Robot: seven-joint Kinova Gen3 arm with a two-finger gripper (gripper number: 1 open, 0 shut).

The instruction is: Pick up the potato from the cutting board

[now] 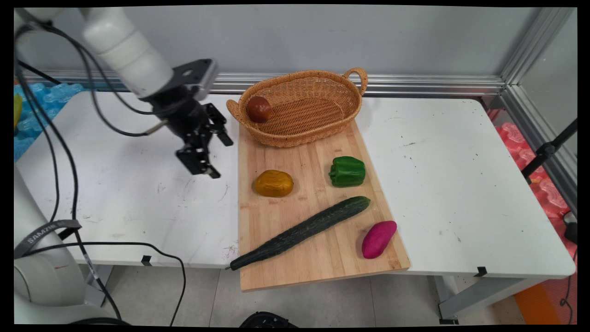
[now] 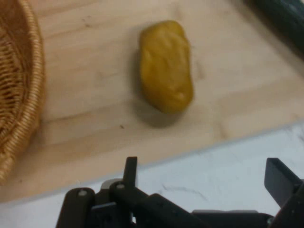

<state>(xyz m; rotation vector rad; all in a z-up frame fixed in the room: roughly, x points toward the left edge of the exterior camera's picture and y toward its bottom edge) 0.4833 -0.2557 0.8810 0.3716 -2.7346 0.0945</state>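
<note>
Pincer (image 1: 209, 150) wide open, empty, above surface (image 1: 138, 193) beside yellow potato (image 1: 274, 183) on board (image 1: 318, 240); basket (image 1: 299, 108) near.

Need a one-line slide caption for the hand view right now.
Open gripper above the white table, facing a yellow potato on the cutting board.
</note>
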